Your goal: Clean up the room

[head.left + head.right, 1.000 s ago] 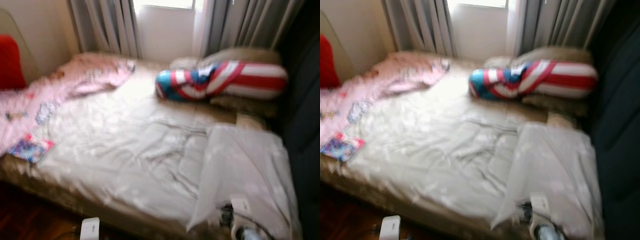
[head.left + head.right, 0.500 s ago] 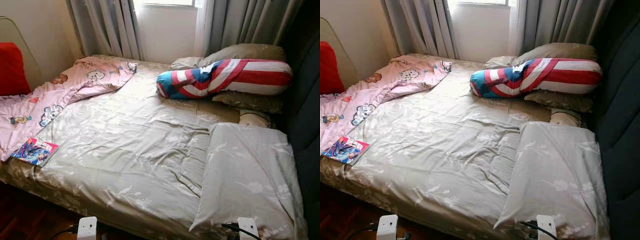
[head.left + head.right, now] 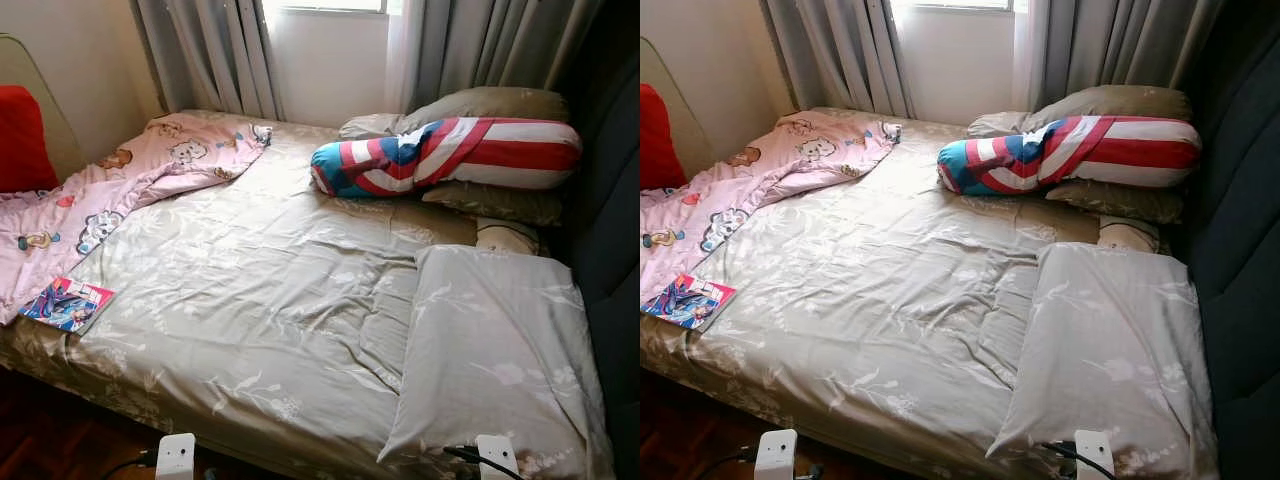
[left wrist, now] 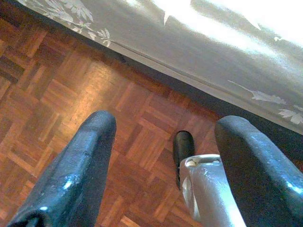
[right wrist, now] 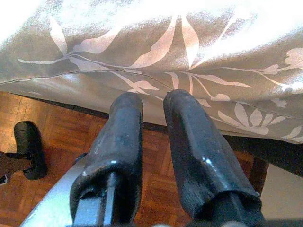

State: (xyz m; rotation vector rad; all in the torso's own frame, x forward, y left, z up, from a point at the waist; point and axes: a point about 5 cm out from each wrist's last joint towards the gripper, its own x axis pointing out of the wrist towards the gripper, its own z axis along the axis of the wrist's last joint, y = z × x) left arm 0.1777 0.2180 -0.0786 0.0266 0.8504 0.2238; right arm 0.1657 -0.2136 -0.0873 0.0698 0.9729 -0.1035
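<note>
Both arms hang low at the bed (image 3: 250,300) edge: left gripper (image 4: 161,161) spread wide and empty over the floor, right gripper (image 5: 151,142) nearly closed, holding nothing. The book (image 3: 66,303) sits at the mattress's near-left corner beside the pink blanket (image 3: 130,180). Risk: a sloppy reach nudges it off, or snags blanket instead.

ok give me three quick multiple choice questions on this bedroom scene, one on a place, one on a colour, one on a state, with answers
1. Where does the comic book lie?
A. on the bed's near left corner
B. on the floor
C. on the striped pillow

2. What colour is the cartoon blanket?
A. green
B. pink
C. black

3. How do the left gripper's jaws stand?
A. clamped on a cloth
B. wide apart, holding nothing
C. shut tight together

Answers:
1 A, it rests on the bed sheet beside the blanket's edge.
2 B, pink with cartoon figures.
3 B, the left wrist view shows wood floor between them.
</note>
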